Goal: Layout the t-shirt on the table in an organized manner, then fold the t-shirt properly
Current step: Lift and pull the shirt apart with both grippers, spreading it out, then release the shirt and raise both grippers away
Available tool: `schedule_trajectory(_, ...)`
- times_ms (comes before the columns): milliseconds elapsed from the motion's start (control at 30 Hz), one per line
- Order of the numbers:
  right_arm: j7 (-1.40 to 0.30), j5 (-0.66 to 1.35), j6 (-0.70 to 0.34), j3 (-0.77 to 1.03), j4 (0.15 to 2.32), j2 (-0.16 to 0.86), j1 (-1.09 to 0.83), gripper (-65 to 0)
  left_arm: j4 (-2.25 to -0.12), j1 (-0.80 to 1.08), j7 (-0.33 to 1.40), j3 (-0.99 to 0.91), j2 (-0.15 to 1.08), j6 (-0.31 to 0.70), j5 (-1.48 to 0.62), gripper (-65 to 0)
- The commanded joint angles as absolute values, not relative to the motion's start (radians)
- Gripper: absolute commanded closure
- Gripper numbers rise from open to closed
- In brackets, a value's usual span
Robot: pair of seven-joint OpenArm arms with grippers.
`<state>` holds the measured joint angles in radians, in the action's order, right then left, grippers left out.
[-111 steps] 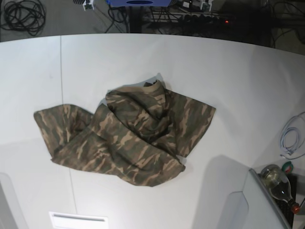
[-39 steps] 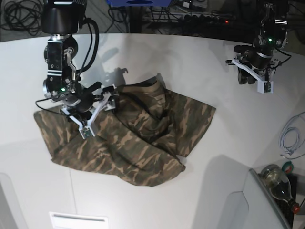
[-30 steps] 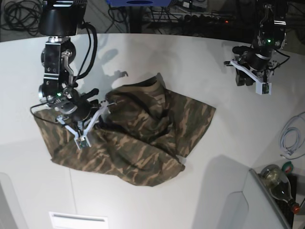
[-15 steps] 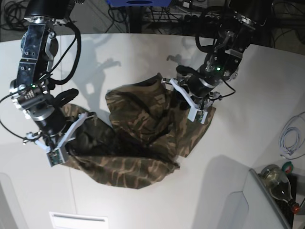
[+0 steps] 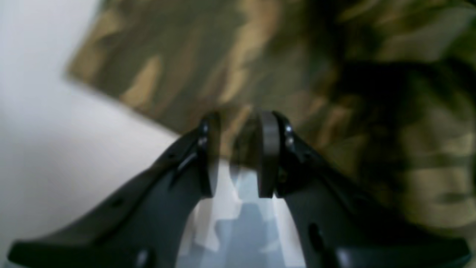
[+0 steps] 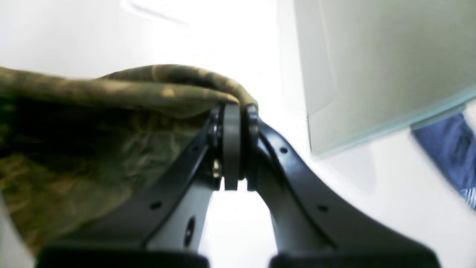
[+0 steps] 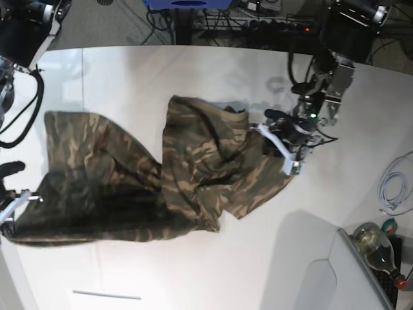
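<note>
Base view shows our t-shirt point(image 7: 193, 168) stretched across the white table point(image 7: 193, 71) between both arms. Our right gripper point(image 6: 235, 111), at the shirt's left end, is clamped tight on a fold. Our left gripper point(image 5: 238, 149), at the shirt's right edge, is part open with nothing between its fingers.

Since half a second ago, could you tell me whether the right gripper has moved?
Yes. In the base view the right gripper, jaws shut on the t-shirt, has pulled away from the table's dark seam line toward the image's left edge, dragging cloth along.
</note>
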<state>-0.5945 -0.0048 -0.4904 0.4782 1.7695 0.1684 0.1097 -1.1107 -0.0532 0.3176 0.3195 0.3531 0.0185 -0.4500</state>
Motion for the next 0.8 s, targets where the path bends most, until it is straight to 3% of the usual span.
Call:
schedule_trajectory(0, -0.568, -0.004, -0.486, 0.499, 1.753, 0.197, 0.137, -0.2, -1.104, -0.045, 0.398, 0.317, 0.381, -0.012, -0.440, -16.0)
schedule_trajectory(133, -0.568, -0.004, -0.479, 0.559, 1.592, 0.231, 0.182, -0.6, -1.175, -0.001, 0.398, 0.248, 0.437, -0.007, -0.447, -16.0)
schedule_trajectory(200, -0.576, -0.004, -0.486, 0.588, 1.500, 0.232, 0.208, -1.7, -1.285, 0.056, 0.406, 0.113, 0.437, -0.005, -0.447, -16.0)
schedule_trajectory(233, -0.598, -0.004, -0.489, 0.591, 1.472, 0.232, 0.209, -5.1, -1.343, 0.091, 0.406, 0.044, 0.433, -0.005, -0.447, -16.0)
schedule_trajectory(300, -0.673, 0.001, -0.509, 0.590, 1.486, 0.228, 0.202, -18.6, -1.449, 0.147, 0.406, -0.044, 0.433, -0.004, -0.447, -16.0)
schedule_trajectory(433, -0.759, 0.038, -0.698, 0.610, 1.661, 0.160, 0.151, -49.4, -1.620, 0.248, 0.406, -0.097, 0.440, -0.004, -0.438, -15.6)
schedule_trajectory(500, -0.763, 0.044, -0.698, 0.625, 1.791, 0.099, 0.093, -53.1, -1.690, 0.305, 0.406, -0.120, 0.441, -0.004, -0.440, -12.0)
schedule_trajectory(567, -0.763, 0.044, -0.698, 0.598, 1.899, 0.059, 0.022, -47.3, -1.744, 0.372, 0.404, -0.174, 0.437, -0.004, -0.441, -1.2)
schedule_trajectory(600, -0.762, 0.044, -0.698, 0.573, 1.940, 0.047, -0.018, -39.9, -1.770, 0.410, 0.403, -0.208, 0.433, -0.004, -0.444, 0.0)
schedule_trajectory(700, -0.762, 0.044, -0.698, 0.513, 1.994, 0.038, -0.133, -7.2, -1.834, 0.545, 0.404, -0.291, 0.412, -0.004, -0.446, 0.0)
schedule_trajectory(733, -0.762, 0.045, -0.698, 0.504, 1.995, 0.036, -0.170, 0.0, -1.850, 0.599, 0.404, -0.315, 0.401, -0.004, -0.446, 0.0)
schedule_trajectory(767, -0.762, 0.045, -0.698, 0.498, 1.997, 0.036, -0.208, 0.0, -1.863, 0.651, 0.403, -0.340, 0.392, -0.004, -0.446, 0.0)
